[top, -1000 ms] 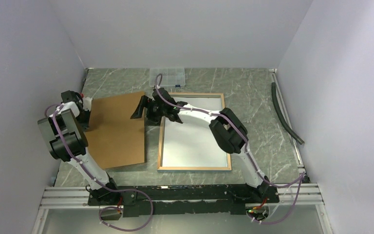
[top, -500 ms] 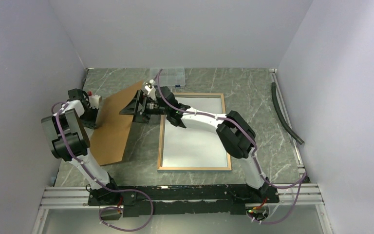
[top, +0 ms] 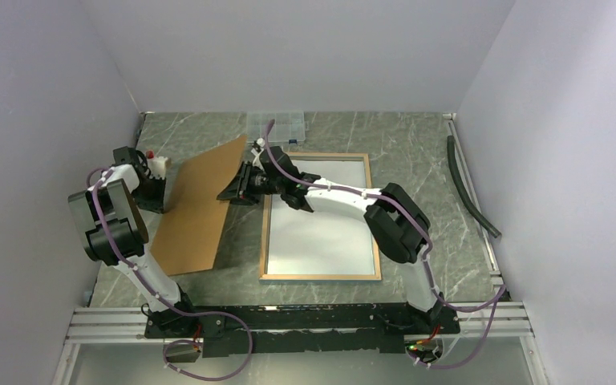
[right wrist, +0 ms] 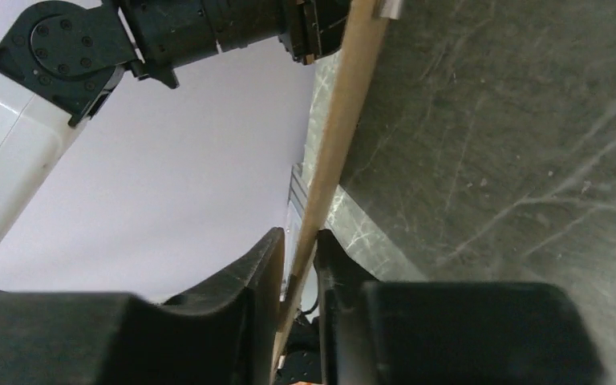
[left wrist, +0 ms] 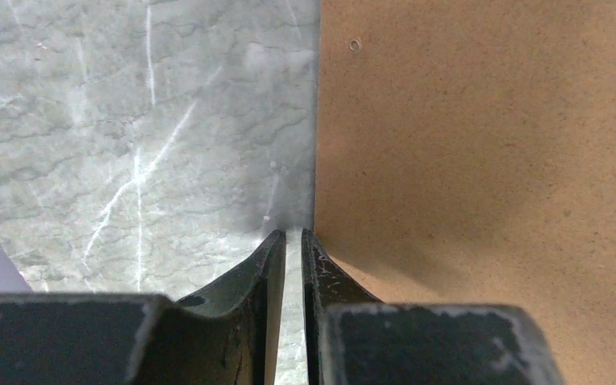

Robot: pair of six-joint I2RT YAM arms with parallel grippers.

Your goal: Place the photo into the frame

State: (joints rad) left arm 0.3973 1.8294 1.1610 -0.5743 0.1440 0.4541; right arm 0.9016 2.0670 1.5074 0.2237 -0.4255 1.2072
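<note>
Bench (top: pixel 417 160): stone-look top, grey-green with pale veins, smooth, dull sheen.
Backing board (left wrist: pixel 489 160): brown fibreboard, matt, finely grainy.
Frame (top: pixel 321 277): pale wood-look rim, smooth.
Left gripper (left wrist: pixel 293 234): black plastic, matt, scuffed edges.
Compartment box (top: pixel 277 124): clear plastic.

Overhead camera looks down; close wrist cameras share the board (top: pixel 196 211)

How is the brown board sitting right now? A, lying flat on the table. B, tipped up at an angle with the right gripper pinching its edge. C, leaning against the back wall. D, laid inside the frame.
B: the board stands tipped up beside the frame, and the right wrist view shows its thin edge pinched by the right gripper.
</note>
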